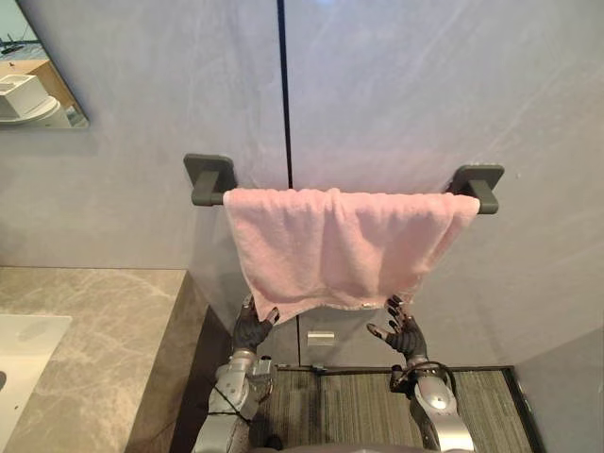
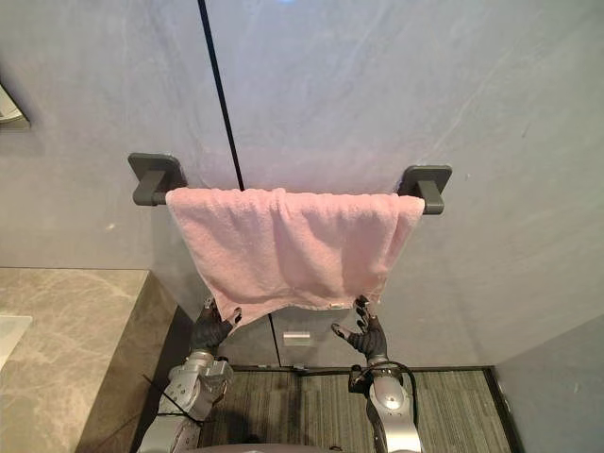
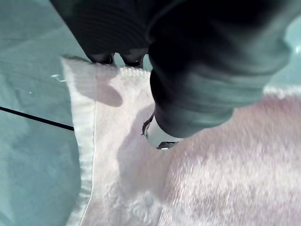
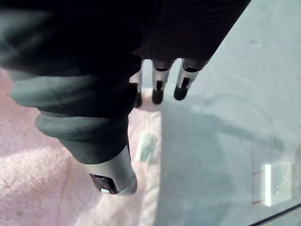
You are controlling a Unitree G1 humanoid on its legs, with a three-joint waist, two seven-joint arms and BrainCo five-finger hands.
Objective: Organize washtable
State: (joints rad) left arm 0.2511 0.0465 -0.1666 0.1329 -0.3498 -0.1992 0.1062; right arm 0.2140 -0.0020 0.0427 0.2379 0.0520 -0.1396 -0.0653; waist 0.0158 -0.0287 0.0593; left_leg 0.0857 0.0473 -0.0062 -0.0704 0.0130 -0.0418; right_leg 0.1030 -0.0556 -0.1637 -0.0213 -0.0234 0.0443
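A pink towel (image 1: 335, 245) hangs over a grey wall bar (image 1: 209, 179), its lower left corner dropping lower than the right. My left hand (image 1: 251, 330) is at that low corner; its thumb (image 3: 162, 134) lies on the cloth and its fingers (image 3: 104, 58) reach the hem, not gripping the corner. My right hand (image 1: 407, 334) is just under the towel's lower right corner with fingers (image 4: 156, 92) straight and spread, their tips at the hem and nothing gripped.
A marble washtable (image 1: 90, 340) with a white basin (image 1: 19, 359) stands at the left, and a mirror (image 1: 33, 85) hangs above it. A small white wall plate (image 1: 321, 337) sits below the towel. Striped matting (image 1: 349, 406) covers the floor.
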